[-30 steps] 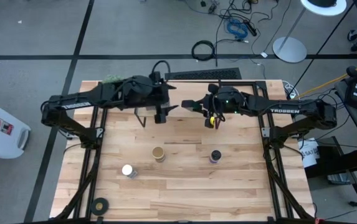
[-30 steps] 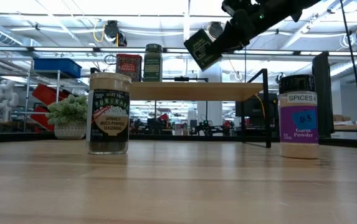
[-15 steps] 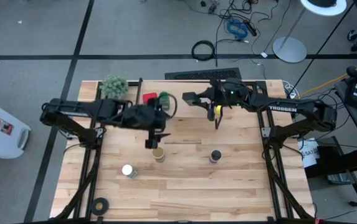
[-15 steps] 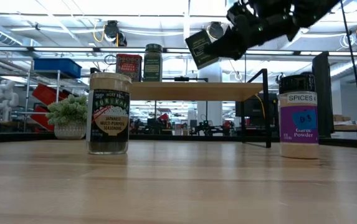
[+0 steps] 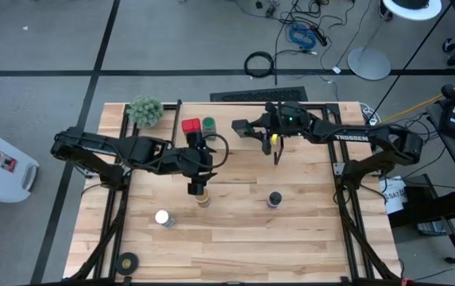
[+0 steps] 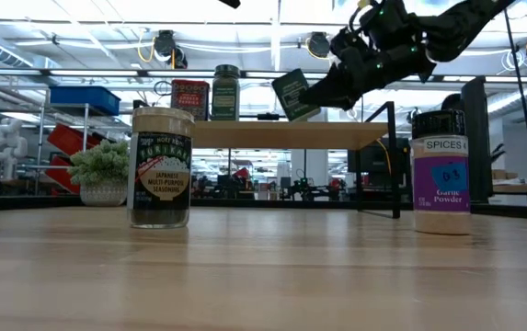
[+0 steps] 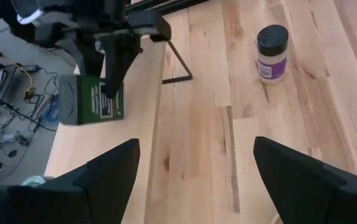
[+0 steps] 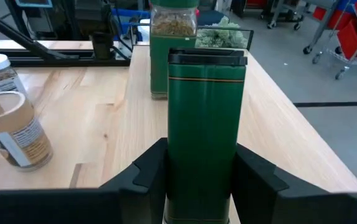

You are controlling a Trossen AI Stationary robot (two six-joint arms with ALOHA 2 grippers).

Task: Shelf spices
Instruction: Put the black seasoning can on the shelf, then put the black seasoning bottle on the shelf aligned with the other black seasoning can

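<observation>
- Wooden tabletop carries loose jars; shelf stands at its back
- right gripper clamps the dark green tin above the shelf
- left gripper hangs spread over the tan cylinder

A fuzzy green plant ball sits at the wooden tabletop's eleven o'clock corner, while a black tape roll lies near seven o'clock.

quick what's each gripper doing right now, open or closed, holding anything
Left gripper: open, empty, hanging over the tan-lidded jar.
Right gripper: shut on the dark green tin, holding it above the shelf.
</observation>
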